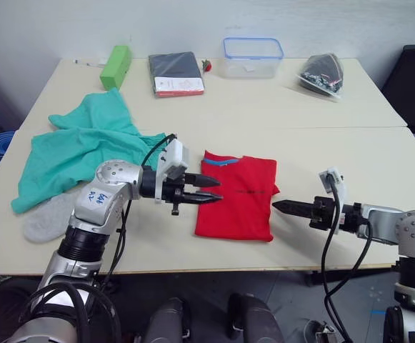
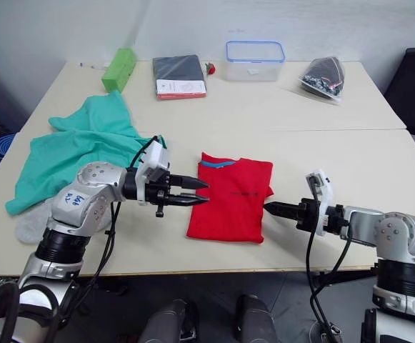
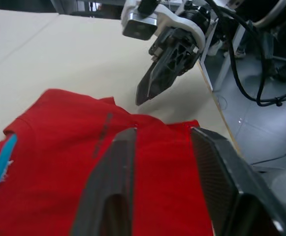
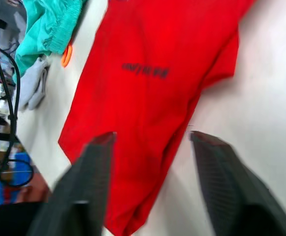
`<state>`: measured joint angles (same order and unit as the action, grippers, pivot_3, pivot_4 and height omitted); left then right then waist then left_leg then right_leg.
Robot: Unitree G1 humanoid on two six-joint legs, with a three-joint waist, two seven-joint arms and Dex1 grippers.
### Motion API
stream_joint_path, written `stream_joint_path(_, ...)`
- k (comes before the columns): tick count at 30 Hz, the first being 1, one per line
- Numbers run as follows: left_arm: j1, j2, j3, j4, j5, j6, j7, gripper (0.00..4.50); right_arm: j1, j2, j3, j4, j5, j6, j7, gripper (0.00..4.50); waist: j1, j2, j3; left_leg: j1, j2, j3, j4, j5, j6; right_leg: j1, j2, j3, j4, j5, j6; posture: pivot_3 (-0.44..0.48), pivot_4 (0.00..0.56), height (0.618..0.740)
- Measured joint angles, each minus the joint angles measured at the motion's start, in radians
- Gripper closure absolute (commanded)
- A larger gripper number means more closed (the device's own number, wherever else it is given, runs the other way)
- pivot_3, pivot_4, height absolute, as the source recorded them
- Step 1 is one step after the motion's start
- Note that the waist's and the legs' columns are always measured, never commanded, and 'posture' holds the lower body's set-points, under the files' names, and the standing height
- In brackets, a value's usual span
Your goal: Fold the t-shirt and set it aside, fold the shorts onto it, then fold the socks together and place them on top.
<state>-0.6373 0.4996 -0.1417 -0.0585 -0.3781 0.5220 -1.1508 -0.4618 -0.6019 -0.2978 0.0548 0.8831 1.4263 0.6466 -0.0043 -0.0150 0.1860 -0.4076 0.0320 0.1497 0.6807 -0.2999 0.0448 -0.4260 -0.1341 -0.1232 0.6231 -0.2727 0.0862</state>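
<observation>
Beige table (image 1: pixel 378 164), folded t-shirt (image 1: pixel 237 196) between both open jaws.

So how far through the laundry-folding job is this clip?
The bright red fabric t-shirt lies partly folded; the left gripper and right gripper sit open at its edges. The teal-green fabric shorts are still crumpled, and the light grey knit socks untouched.

Silver arms, black cables, black jaws, blue-scribbled forearm label (image 1: pixel 96 196).
</observation>
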Motion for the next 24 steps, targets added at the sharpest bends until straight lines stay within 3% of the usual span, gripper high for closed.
stream_joint_path(2, 0.003, 0.012, 0.000, -0.016, 0.000, 0.000, 0.008, 1.13, -0.041, 0.012, 0.029, 0.037, -0.006, 0.001, 0.009, 0.10, 0.000, 0.000, 0.000, 0.000, 0.000, 0.000, 0.000, 0.000, 0.000, 0.000, 0.000, 0.000, 0.001, 0.000, 0.000, 0.000, 0.150, 0.740)
stream_joint_path(5, 0.008, 0.028, 0.006, -0.049, -0.010, 0.015, 0.022, 0.14, -0.107, 0.051, 0.058, 0.111, -0.015, -0.004, 0.021, 0.00, -0.012, -0.001, 0.000, 0.000, 0.001, 0.000, 0.000, 0.000, -0.001, 0.000, 0.001, 0.000, 0.001, 0.000, 0.000, 0.000, 0.150, 0.740)
stream_joint_path(6, 0.008, 0.028, 0.008, -0.057, -0.014, 0.019, 0.025, 0.02, -0.118, 0.066, 0.062, 0.127, -0.020, -0.007, 0.022, 0.00, -0.014, -0.001, 0.000, 0.001, 0.001, 0.000, 0.000, 0.000, -0.001, 0.000, 0.001, 0.000, 0.001, 0.000, 0.000, 0.000, 0.150, 0.740)
stream_joint_path(12, 0.018, 0.048, 0.016, -0.095, -0.025, 0.031, 0.056, 0.02, -0.211, 0.167, 0.143, 0.255, -0.087, -0.115, 0.064, 0.00, -0.043, -0.001, -0.001, 0.003, 0.003, 0.002, -0.002, 0.001, -0.004, 0.000, 0.004, 0.001, 0.003, -0.001, -0.001, 0.000, 0.150, 0.740)
stream_joint_path(18, 0.038, 0.071, 0.034, -0.130, -0.036, 0.046, 0.082, 0.02, -0.230, 0.181, 0.201, 0.310, -0.134, -0.208, 0.138, 0.00, -0.050, -0.004, -0.003, 0.004, 0.004, 0.002, -0.002, 0.001, -0.005, 0.001, 0.004, 0.002, 0.003, -0.001, -0.001, 0.000, 0.150, 0.740)
stream_joint_path(21, 0.051, 0.078, 0.044, -0.132, -0.041, 0.047, 0.089, 0.00, -0.230, 0.180, 0.222, 0.310, -0.160, -0.240, 0.152, 0.60, -0.050, -0.004, -0.004, 0.005, 0.004, 0.002, -0.002, 0.002, -0.005, 0.001, 0.004, 0.002, 0.003, -0.001, -0.001, 0.000, 0.150, 0.740)
stream_joint_path(24, 0.060, 0.085, 0.044, -0.135, -0.051, 0.054, 0.088, 0.00, -0.224, 0.174, 0.230, 0.312, -0.189, -0.264, 0.154, 1.62, -0.046, -0.004, -0.004, 0.004, 0.004, 0.001, -0.002, 0.001, -0.006, 0.001, 0.003, 0.002, 0.003, -0.001, -0.001, 0.000, 0.150, 0.740)
